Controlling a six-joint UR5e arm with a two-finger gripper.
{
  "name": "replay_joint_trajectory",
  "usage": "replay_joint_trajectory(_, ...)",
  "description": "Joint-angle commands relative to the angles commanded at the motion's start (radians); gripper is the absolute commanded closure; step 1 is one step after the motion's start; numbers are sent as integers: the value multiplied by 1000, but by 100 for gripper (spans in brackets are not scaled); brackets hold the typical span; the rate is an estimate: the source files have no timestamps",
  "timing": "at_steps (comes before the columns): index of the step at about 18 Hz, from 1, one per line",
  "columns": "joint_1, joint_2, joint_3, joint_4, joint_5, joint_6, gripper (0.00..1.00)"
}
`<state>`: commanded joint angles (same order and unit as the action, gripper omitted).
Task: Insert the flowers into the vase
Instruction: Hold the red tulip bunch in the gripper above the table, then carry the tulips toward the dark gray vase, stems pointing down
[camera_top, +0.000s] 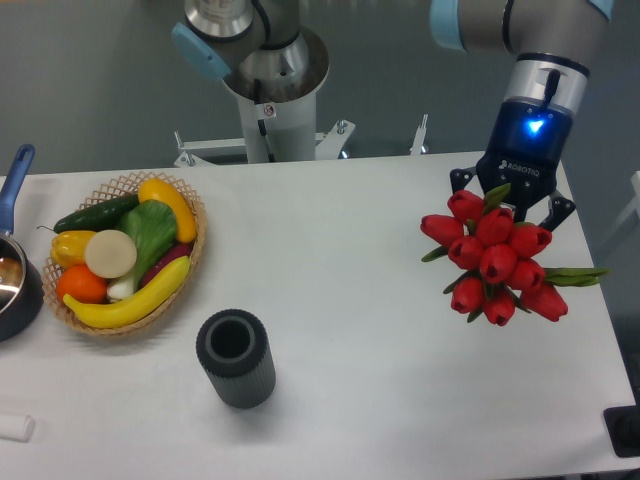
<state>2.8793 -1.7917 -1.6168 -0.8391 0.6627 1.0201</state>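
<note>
A white table (350, 330) is standing before a grey-green wall, with the arm's grey pedestal (268, 120) at its far edge. At the right side, a tight bunch of red tulip buds with green leaves (495, 260) is being held above the tabletop by the black two-finger gripper (512, 205), whose wrist is glowing blue. The fingers are largely hidden behind the buds, so the grip appears to be closed on the hidden stems, though the contact itself cannot be seen. The small dark grey ribbed cylindrical vase (237, 357) is standing upright near the front edge, well apart from the flowers, with its round mouth open upward. Just beside it to the left, a wicker basket (190, 250) of colourful fruit and vegetables is resting. A dark pot with a blue handle (15, 270) is being cut off by the left edge.
</note>
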Motion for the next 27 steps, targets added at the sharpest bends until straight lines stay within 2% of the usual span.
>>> replay_joint_trajectory(5,-3,15,-21,12,0,0,70)
replay_joint_trajectory(12,-9,15,-6,21,-11,-11,70)
replay_joint_trajectory(17,-24,3,-9,48,-86,-15,70)
replay_joint_trajectory(18,-53,-11,-12,82,-157,-14,70)
replay_joint_trajectory(21,-72,-63,-12,144,-290,6,70)
replay_joint_trajectory(25,-138,-69,-26,155,-333,63,70)
replay_joint_trajectory(27,-155,-74,-26,155,-394,67,70)
